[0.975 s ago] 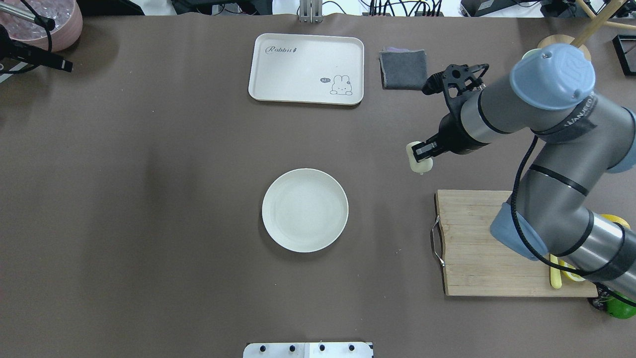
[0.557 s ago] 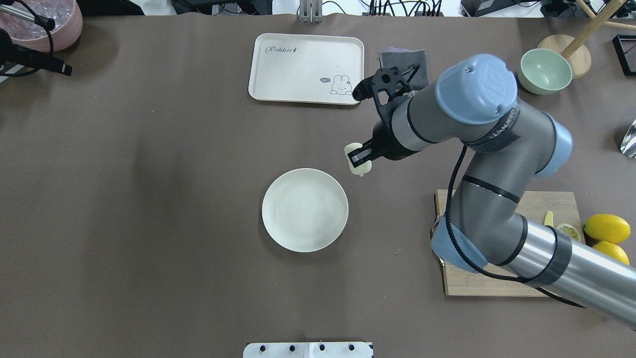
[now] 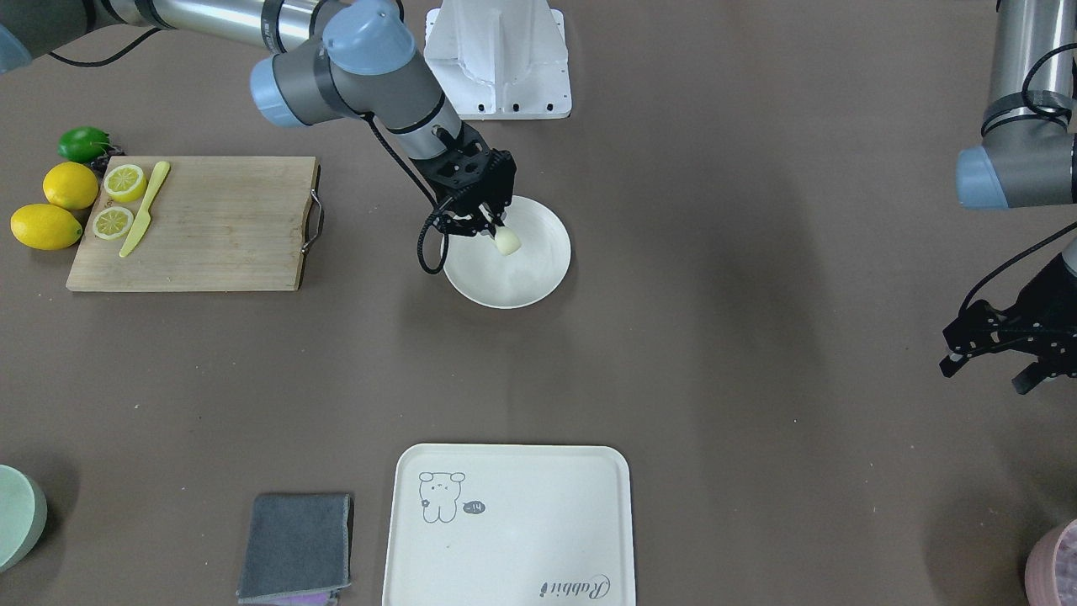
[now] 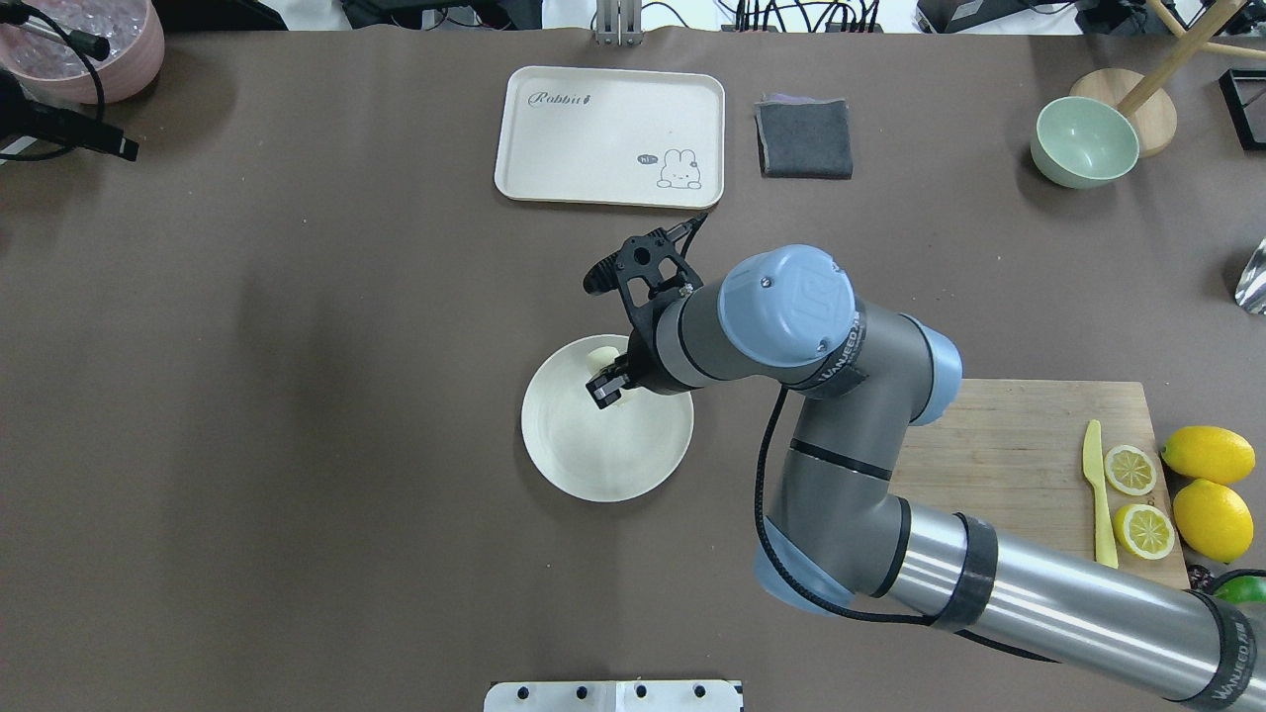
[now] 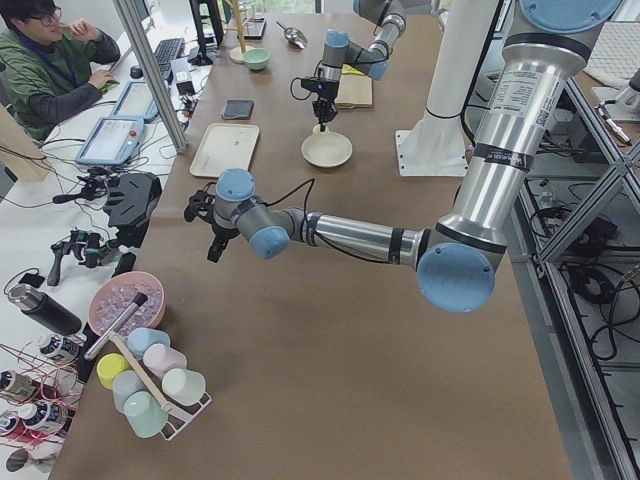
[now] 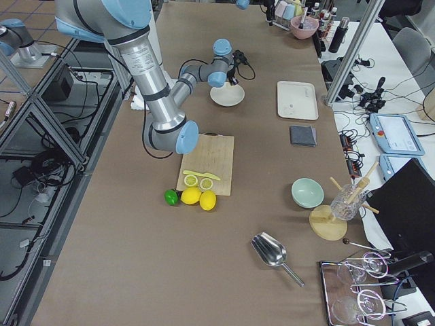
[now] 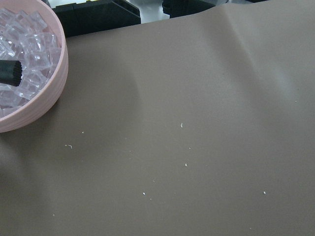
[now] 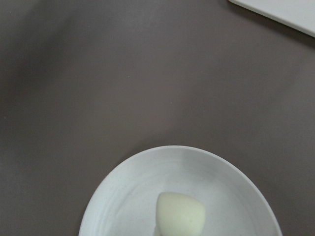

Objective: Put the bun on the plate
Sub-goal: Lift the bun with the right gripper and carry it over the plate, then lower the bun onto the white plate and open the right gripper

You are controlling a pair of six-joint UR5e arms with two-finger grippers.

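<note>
The bun (image 3: 508, 242) is a small pale cream lump, and my right gripper (image 3: 495, 232) is shut on it. It hangs over the far half of the round off-white plate (image 4: 593, 465) at mid-table. The overhead view shows the bun (image 4: 600, 354) partly under the black fingers (image 4: 601, 392). In the right wrist view the bun (image 8: 179, 215) sits low in the picture with the plate (image 8: 123, 201) behind it; I cannot tell whether they touch. My left gripper (image 3: 986, 375) hovers open and empty, far from the plate at the table's left end.
A cream tray (image 4: 610, 135) and a grey cloth (image 4: 804, 137) lie at the far side. A green bowl (image 4: 1084, 142) stands far right. A cutting board (image 4: 1009, 465) with knife, lemon slices and lemons is on the right. A pink bowl of ice (image 7: 24, 73) is far left.
My right arm has swung left and nearer to the robot, carrying the bun from beside the cutting board to above the plate. The left arm barely moved.
</note>
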